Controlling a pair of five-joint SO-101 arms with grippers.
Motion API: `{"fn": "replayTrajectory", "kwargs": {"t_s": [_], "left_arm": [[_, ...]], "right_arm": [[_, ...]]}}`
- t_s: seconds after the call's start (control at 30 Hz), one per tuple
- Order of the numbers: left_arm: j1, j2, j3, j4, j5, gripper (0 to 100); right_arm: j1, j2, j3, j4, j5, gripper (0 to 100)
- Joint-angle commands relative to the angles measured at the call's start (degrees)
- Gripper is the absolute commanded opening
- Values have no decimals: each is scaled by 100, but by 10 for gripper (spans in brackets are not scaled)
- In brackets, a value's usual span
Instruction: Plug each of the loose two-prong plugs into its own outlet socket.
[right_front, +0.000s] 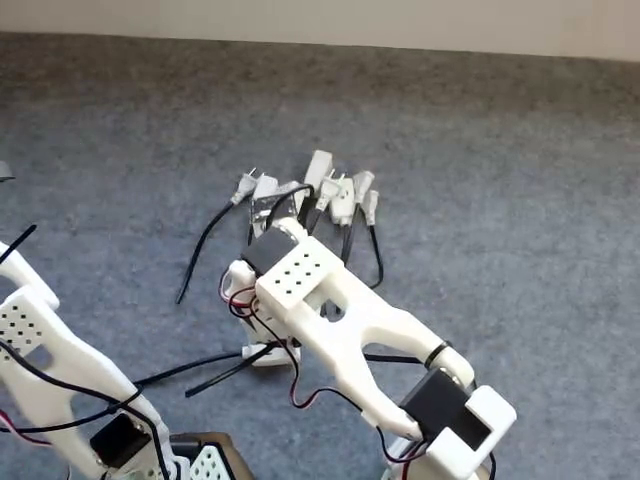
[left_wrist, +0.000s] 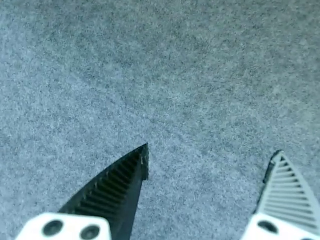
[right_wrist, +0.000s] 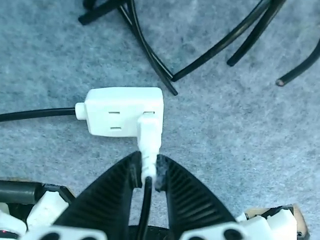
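One plug (right_wrist: 149, 139) is pinched in the right gripper (right_wrist: 148, 172), jaws near-closed on it, nose at outlet block (right_wrist: 117, 110) socket, prob. to seat prongs. Idle left gripper (left_wrist: 211, 152) gapes wide w/ nothing.

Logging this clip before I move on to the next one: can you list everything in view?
loose plugs: several, exact count unclear, white, bunched on the carpet beyond the right arm
held plug: one, white, between the right gripper's fingers, its tip at a socket on the outlet block
outlet block: one, white, flat on the carpet, black cord leaving one end
cords: several, black, trailing from the plugs across the carpet
carpet: grey, under everything
left arm: white, at the near edge
right arm: white, stretched over the middle
left gripper: open, above bare carpet
right gripper: shut on the held plug
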Motion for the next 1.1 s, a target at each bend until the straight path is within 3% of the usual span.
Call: {"fn": "replayTrajectory", "kwargs": {"t_s": [0.0,0.17,0.47,0.57,0.67,0.9,1.07], "left_arm": [[40,-84,-215,26,-26,365],[40,-84,-233,35,-26,365],[22,-127,-242,35,-35,365],[48,-127,-242,158,-378,365],[145,-127,-251,431,-721,365],[514,-303,-215,976,-747,365],[611,-655,-198,1002,-738,365]], "right_arm": [[154,-48,312,-338,-35,6],[22,207,1279,-1138,-35,6],[4,541,998,-1042,70,9],[-4,541,585,-725,651,9],[22,541,-31,-251,703,9],[180,541,-1842,1024,738,9],[567,171,-2536,1042,1178,13]]}}
